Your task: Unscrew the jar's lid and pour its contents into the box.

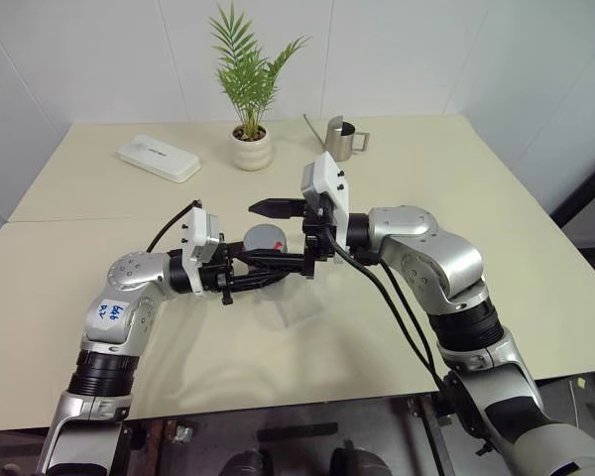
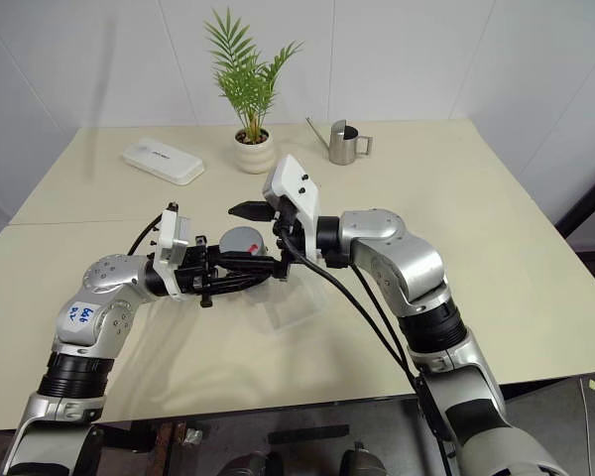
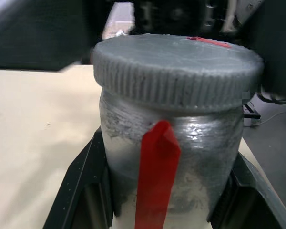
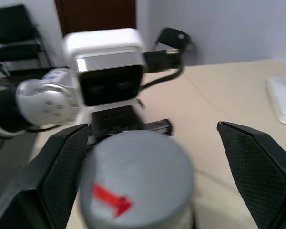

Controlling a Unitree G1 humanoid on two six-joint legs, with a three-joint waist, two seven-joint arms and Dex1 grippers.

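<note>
Left gripper (image 2: 240, 260) jaws clamp the jar (image 3: 169, 143) steady; right gripper (image 4: 152, 167) jaws, spread wide, straddle the lid (image 4: 136, 188) for unscrewing.

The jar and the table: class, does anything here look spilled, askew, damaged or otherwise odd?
Nothing stands out. The left gripper holds the jar upright with the lid still screwed on. The right gripper is open around the lid. No spill shows on the table.

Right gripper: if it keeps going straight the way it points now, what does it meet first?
Most likely the lid of the jar held in the left gripper; the open right gripper has a finger on either side of it.
</note>
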